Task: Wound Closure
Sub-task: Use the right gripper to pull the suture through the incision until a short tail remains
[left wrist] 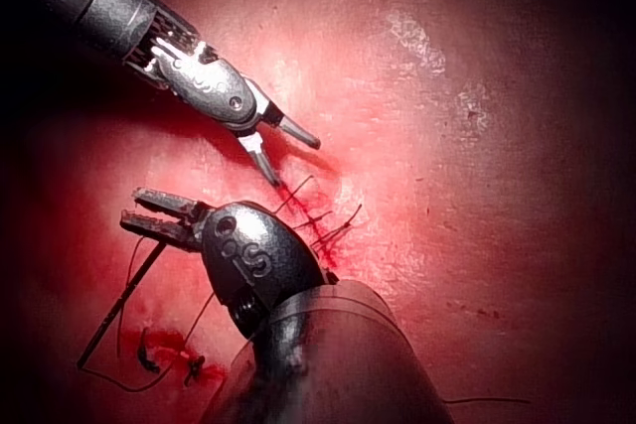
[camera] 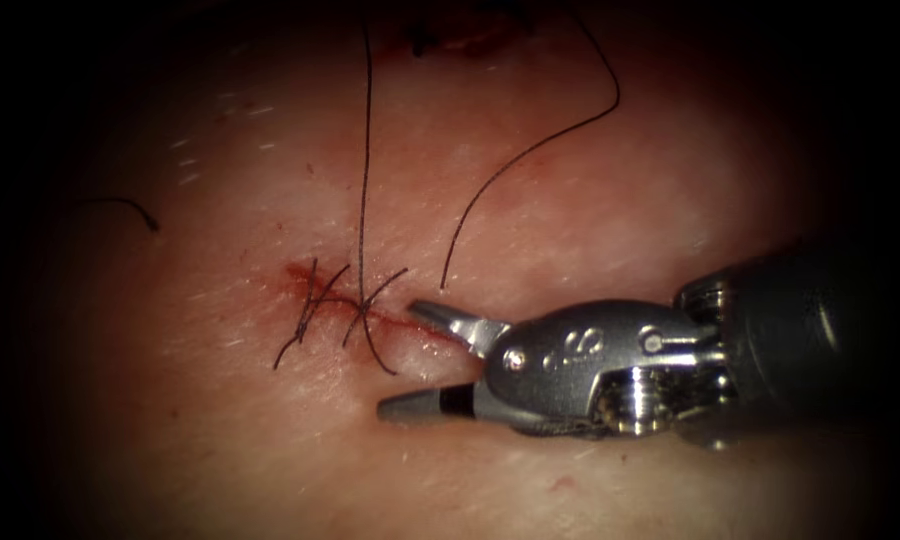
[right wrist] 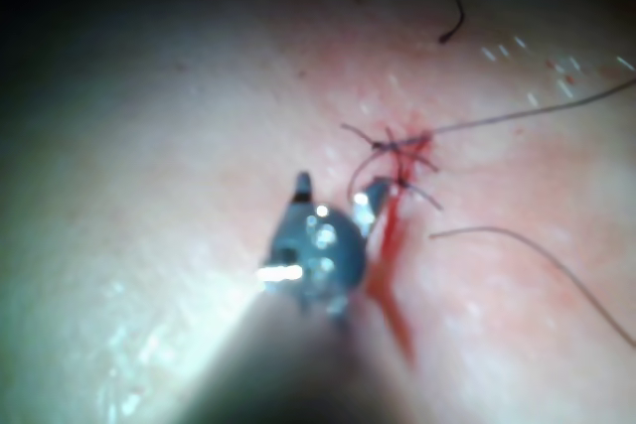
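Endoscope: right gripper [camera: 410, 360] spread wide, empty, beside stitched cut [camera: 370, 312]. Left wrist view adds left gripper [left wrist: 134, 208], narrowly parted, holding the needle.

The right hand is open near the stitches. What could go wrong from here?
The open right hand, holding nothing, lies at the right end of the cut; its tips might snag the stitches. The loose thread ends beside its upper jaw and might get caught if it closes.

Pale tissue [camera: 590, 200] bears a short cut [camera: 370, 312] rimmed with red fluid [camera: 300, 275], crossed by knotted stitches [camera: 315, 305], with loose thread [camera: 530, 150] curling across the surface right of the cut.
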You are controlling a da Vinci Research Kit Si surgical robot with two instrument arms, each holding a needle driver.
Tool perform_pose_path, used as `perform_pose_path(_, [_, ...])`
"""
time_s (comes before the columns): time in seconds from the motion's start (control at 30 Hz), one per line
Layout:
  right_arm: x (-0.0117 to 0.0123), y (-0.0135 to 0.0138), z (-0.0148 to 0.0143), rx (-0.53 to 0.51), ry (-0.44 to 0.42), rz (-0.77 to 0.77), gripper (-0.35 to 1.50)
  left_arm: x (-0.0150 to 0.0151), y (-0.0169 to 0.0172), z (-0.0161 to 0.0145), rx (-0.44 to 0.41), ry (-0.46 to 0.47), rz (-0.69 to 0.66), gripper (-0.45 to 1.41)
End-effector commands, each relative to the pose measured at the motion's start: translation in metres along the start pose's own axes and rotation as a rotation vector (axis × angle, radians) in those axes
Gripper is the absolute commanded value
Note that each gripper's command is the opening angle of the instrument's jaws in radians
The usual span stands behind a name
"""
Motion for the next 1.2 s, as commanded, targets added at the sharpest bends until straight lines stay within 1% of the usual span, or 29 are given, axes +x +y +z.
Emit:
perform_pose_path(0.03, [-0.0006,-0.0014,0.0016,0.003,-0.007,-0.009,0.79,-0.0002,0.0015,0.0006,0.001,-0.001,-0.009,-0.45])
perform_pose_path(0.17, [-0.0017,-0.0018,0.0035,-0.005,-0.040,-0.021,0.72,0.0002,0.0015,0.0005,-0.001,0.000,-0.012,-0.45])
perform_pose_path(0.2, [-0.0020,-0.0020,0.0041,-0.005,-0.055,-0.025,0.31,0.0003,0.0015,0.0005,-0.004,0.001,-0.013,-0.45])
perform_pose_path(0.23, [-0.0021,-0.0021,0.0042,0.002,-0.065,-0.026,-0.18,0.0004,0.0015,0.0005,-0.004,0.001,-0.013,-0.45])
perform_pose_path(0.27, [-0.0022,-0.0022,0.0043,0.005,-0.080,-0.033,-0.35,0.0004,0.0015,0.0004,-0.004,0.001,-0.014,-0.45])
perform_pose_path(0.37, [-0.0023,-0.0022,0.0041,0.010,-0.078,-0.041,-0.35,0.0005,0.0015,0.0004,-0.004,0.001,-0.014,-0.45])
perform_pose_path(0.43, [-0.0025,-0.0022,0.0037,0.037,-0.085,-0.042,-0.35,0.0005,0.0015,0.0003,-0.005,0.001,-0.014,-0.45])
perform_pose_path(0.5, [-0.0026,-0.0023,0.0029,0.085,-0.088,-0.043,-0.35,0.0006,0.0019,0.0003,-0.005,0.001,-0.013,-0.45])
perform_pose_path(0.63, [-0.0019,-0.0033,0.0012,0.110,-0.091,0.017,-0.35,0.0009,0.0031,0.0001,-0.009,0.005,-0.010,-0.45])
perform_pose_path(0.67, [-0.0010,-0.0040,-0.0002,0.121,-0.095,0.048,-0.35,0.0010,0.0040,-0.0001,-0.010,0.005,-0.007,-0.45])
perform_pose_path(0.83, [0.0007,-0.0063,-0.0036,0.143,-0.093,0.075,-0.35,0.0003,0.0064,-0.0009,-0.003,0.001,-0.007,-0.45])
perform_pose_path(0.97, [0.0022,-0.0085,-0.0056,0.162,-0.060,0.089,-0.35,-0.0012,0.0086,-0.0013,0.004,0.004,-0.013,-0.45])
perform_pose_path(1.0, [0.0029,-0.0094,-0.0065,0.169,-0.056,0.089,-0.35,-0.0023,0.0100,-0.0014,0.002,0.002,-0.022,-0.45])
perform_pose_path(1.07, [0.0040,-0.0104,-0.0075,0.170,-0.056,0.090,-0.35,-0.0033,0.0114,-0.0015,-0.003,-0.003,-0.025,-0.45])
perform_pose_path(1.2, [0.0064,-0.0124,-0.0097,0.185,-0.055,0.094,-0.35,-0.0047,0.0132,-0.0018,-0.006,-0.008,-0.029,-0.45])
